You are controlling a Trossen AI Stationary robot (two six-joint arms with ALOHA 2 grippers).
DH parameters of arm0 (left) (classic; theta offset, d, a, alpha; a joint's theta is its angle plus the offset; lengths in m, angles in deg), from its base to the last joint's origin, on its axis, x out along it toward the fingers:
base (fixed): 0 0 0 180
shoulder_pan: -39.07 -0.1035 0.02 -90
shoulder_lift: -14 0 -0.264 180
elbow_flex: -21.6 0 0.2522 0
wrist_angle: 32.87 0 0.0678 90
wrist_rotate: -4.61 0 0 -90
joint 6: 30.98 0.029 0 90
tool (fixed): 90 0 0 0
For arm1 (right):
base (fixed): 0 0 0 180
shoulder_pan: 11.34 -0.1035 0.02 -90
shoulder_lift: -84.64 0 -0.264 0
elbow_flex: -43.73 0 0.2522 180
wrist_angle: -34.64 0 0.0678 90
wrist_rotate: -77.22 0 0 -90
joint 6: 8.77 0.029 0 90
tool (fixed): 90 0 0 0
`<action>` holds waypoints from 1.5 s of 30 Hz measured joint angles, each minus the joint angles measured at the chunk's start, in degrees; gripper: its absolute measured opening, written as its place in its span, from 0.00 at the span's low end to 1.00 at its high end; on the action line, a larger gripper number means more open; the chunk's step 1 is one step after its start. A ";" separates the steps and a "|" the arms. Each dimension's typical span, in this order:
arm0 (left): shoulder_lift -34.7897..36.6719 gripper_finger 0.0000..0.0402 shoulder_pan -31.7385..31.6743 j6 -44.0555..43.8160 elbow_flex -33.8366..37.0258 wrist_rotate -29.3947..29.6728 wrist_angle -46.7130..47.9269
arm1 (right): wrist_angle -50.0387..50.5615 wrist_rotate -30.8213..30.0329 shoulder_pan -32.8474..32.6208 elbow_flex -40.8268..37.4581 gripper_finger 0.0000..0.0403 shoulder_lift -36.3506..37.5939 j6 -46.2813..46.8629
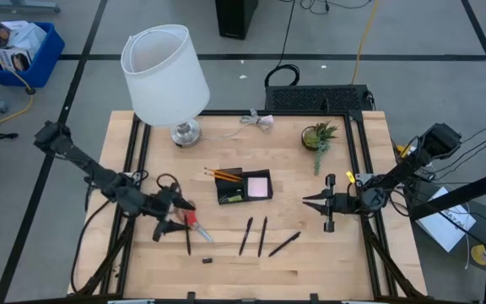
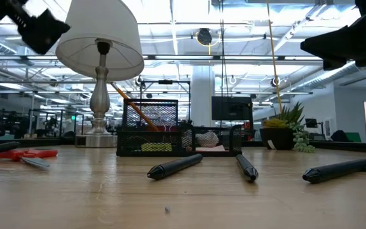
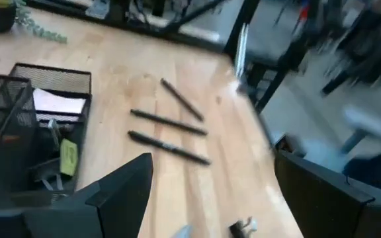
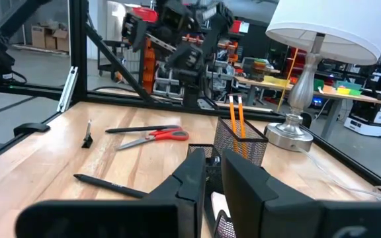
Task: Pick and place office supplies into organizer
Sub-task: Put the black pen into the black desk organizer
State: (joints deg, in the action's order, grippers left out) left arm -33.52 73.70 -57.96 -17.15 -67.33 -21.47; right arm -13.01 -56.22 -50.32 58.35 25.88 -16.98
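The black mesh organizer (image 1: 241, 187) stands mid-table, with a pink sticky-note pad (image 1: 259, 184) and orange pencils (image 1: 224, 175) in it. Red-handled scissors (image 4: 154, 137) lie flat on the table near its left side, a slim black pen (image 4: 141, 129) next to them. Three more black pens (image 1: 262, 237) lie toward the near edge, and a tiny dark bit (image 1: 208, 260) lies near them. My left gripper (image 1: 171, 216) hangs open above the scissors, nothing between its fingers. My right gripper (image 1: 307, 201) is shut and empty, level, right of the organizer.
A white-shaded lamp (image 1: 167, 72) stands at the far left and a small potted plant (image 1: 319, 137) at the far right. A white cord (image 1: 258, 120) lies by the far edge. The black frame rail (image 1: 133, 160) runs along the table's sides.
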 joint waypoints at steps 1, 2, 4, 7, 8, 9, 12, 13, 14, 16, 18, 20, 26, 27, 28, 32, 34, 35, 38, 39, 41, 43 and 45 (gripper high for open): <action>-2.15 0.79 0.00 1.19 -2.45 0.00 2.71 | 0.00 0.00 0.00 0.00 0.11 0.00 0.00; -4.41 0.79 0.00 2.21 -4.89 -0.02 5.60 | 0.00 0.00 0.00 0.00 0.11 0.00 0.00; -8.73 0.79 0.00 3.41 -9.81 -0.40 12.89 | 0.02 0.00 0.00 0.00 0.11 0.00 0.00; -14.85 0.79 -0.07 3.36 -16.86 -1.73 23.68 | 0.00 0.00 0.00 0.00 0.11 0.00 0.00; -16.60 0.79 -0.07 3.37 -18.87 -1.97 26.16 | 0.00 0.00 0.00 0.00 0.11 0.00 0.00; -18.25 0.79 -0.07 3.65 -20.93 -2.01 28.31 | 0.00 0.00 0.00 0.00 0.11 0.00 0.00; -22.28 0.79 -0.11 3.97 -26.04 -2.81 34.59 | 0.00 0.00 0.00 0.00 0.11 0.00 0.02; -23.39 0.79 -0.09 4.03 -27.20 -3.62 35.87 | 0.00 0.00 0.00 0.00 0.11 0.00 0.01; -24.20 0.79 0.16 4.61 -28.02 -4.48 36.91 | 0.00 0.00 0.00 0.00 0.11 0.00 0.00; -25.01 0.79 1.45 5.68 -28.88 -5.71 39.98 | 0.00 0.00 0.00 0.00 0.11 0.00 0.00; -25.75 0.79 2.10 8.05 -29.06 -6.10 41.74 | -0.01 0.00 0.00 0.00 0.11 0.00 0.00; -27.13 0.79 2.70 10.04 -29.10 -5.72 44.69 | 0.04 0.00 0.00 0.00 0.11 0.00 0.00; -30.68 0.79 4.76 10.52 -29.01 -5.07 54.82 | 0.02 0.00 0.00 0.00 0.11 -0.02 0.00; -31.47 0.79 4.59 10.40 -29.01 -5.09 56.49 | 0.00 0.00 0.00 0.00 0.11 -0.02 0.00; -32.40 0.79 4.34 10.38 -29.01 -5.05 58.19 | 0.01 0.00 -0.01 0.00 0.11 -0.01 0.00; -35.01 0.79 3.71 12.84 -28.99 -4.54 61.97 | 0.00 0.00 0.00 0.00 0.11 -0.02 0.00; -35.69 0.79 3.74 14.97 -28.99 -3.89 61.75 | 0.00 0.00 0.00 0.00 0.11 -0.02 0.00; -36.11 0.79 3.74 16.03 -28.99 -3.18 61.76 | 0.00 0.00 -0.01 0.00 0.11 -0.02 0.00; -36.59 0.79 4.61 18.99 -28.99 -0.45 61.54 | 0.00 0.00 -0.01 0.00 0.11 -0.02 0.00; -36.51 0.79 4.97 19.44 -28.99 0.15 61.08 | 0.00 0.00 -0.01 0.00 0.11 -0.02 0.01; -36.53 0.79 5.85 20.83 -28.99 0.59 59.36 | 0.00 0.00 -0.02 0.00 0.11 -0.02 0.00; -36.52 0.79 6.99 22.36 -28.99 0.62 57.00 | 0.02 0.00 -0.02 0.00 0.11 -0.02 0.00; -36.53 0.79 8.53 23.40 -28.99 1.14 54.87 | 0.00 0.00 -0.02 0.00 0.11 -0.02 0.00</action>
State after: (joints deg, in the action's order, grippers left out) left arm -70.05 82.23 -34.56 -46.14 -66.19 33.40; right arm -13.01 -56.22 -50.34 58.35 25.85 -16.98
